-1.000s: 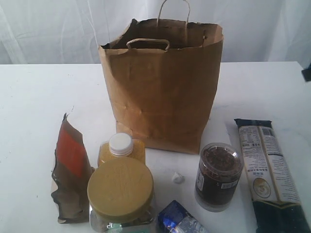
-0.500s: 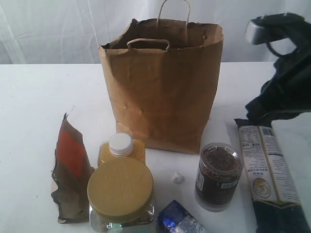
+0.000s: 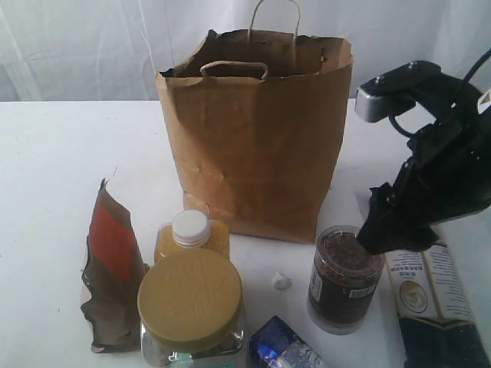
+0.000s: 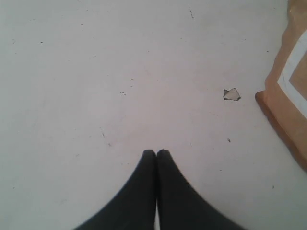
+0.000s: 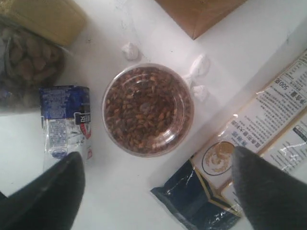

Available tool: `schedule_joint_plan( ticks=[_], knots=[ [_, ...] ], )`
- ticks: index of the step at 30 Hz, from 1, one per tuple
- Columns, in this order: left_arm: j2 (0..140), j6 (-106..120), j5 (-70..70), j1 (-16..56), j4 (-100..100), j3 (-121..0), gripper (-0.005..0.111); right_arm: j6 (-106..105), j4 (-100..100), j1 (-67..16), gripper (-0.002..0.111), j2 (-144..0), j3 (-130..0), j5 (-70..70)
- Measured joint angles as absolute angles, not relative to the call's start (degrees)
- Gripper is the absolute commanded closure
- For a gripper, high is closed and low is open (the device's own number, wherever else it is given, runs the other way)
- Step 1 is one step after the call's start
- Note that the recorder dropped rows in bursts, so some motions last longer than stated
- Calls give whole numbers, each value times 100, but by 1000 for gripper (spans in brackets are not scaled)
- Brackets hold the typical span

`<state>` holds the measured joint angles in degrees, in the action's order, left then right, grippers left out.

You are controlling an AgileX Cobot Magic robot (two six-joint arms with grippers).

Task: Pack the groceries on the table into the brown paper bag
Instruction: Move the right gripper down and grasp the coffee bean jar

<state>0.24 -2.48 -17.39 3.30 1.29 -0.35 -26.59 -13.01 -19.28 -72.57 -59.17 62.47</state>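
The brown paper bag [image 3: 253, 130] stands open at the middle of the table [image 3: 61, 153]. In front of it are the groceries: a brown pouch with an orange label [image 3: 111, 261], a white-capped yellow bottle [image 3: 190, 230], a yellow-lidded jar [image 3: 190, 303], a small blue packet [image 3: 284, 346], a clear tub of dark contents [image 3: 344, 280] and a long navy packet [image 3: 433, 307]. My right gripper [image 3: 382, 228] hovers open above the tub [image 5: 148, 110], fingers [image 5: 53, 191] wide apart and holding nothing. My left gripper [image 4: 156, 154] is shut and empty over bare table, outside the exterior view.
Small white paper scraps [image 3: 281, 281] lie between the jar and the tub. In the left wrist view a scrap [image 4: 231, 94] lies beside a brown cardboard-like edge with a white stripe [image 4: 288, 91]. White curtains hang behind the table.
My right arm came in from the right edge and moved down and leftward to hang over the tub and the top of the navy packet. The groceries and the bag have not moved.
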Motion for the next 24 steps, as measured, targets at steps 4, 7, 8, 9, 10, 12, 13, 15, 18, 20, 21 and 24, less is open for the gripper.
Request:
schedule_joint_plan(
  ticks=[4, 7, 8, 9, 10, 12, 13, 15, 18, 20, 21, 24],
  knots=[
    [24, -248, -1739, 330, 129, -35, 107, -2670, -1369, -1954, 22, -7270, -5585, 5784],
    [24, -248, -1739, 330, 129, -35, 107, -2670, -1468, -1954, 22, -7292, -5458, 5522],
    [24, -248, -1739, 330, 129, -35, 107, -2670, -1572, -1954, 22, -7330, -5457, 5413],
    [24, -248, -1739, 330, 129, -35, 107, -2670, -1652, -1954, 22, -7366, -5457, 5344],
    [24, -248, -1739, 330, 129, -35, 107, -2670, -1735, -1954, 22, -7423, -5457, 5279],
    [24, -248, -1739, 330, 129, -35, 107, -2670, -1845, -2029, 22, -7613, -5457, 5114],
    [24, -248, -1739, 330, 129, -35, 107, -2670, -1859, -2058, 22, -7736, -5457, 5076],
    [24, -248, -1739, 330, 129, -35, 107, -2670, -1895, -2155, 22, -8013, -5457, 5007],
    [24, -248, -1739, 330, 129, -35, 107, -2670, -1937, -2219, 22, -8339, -5423, 4994],
    [24, -248, -1739, 330, 129, -35, 107, -2670, -1937, -2219, 22, -8506, -5422, 4994],
    [24, -248, -1739, 330, 129, -35, 107, -2670, -1927, -2219, 23, -8556, -5422, 4994],
    [24, -248, -1739, 330, 129, -35, 107, -2670, -1874, -2223, 27, -8660, -5422, 4994]
  ],
)
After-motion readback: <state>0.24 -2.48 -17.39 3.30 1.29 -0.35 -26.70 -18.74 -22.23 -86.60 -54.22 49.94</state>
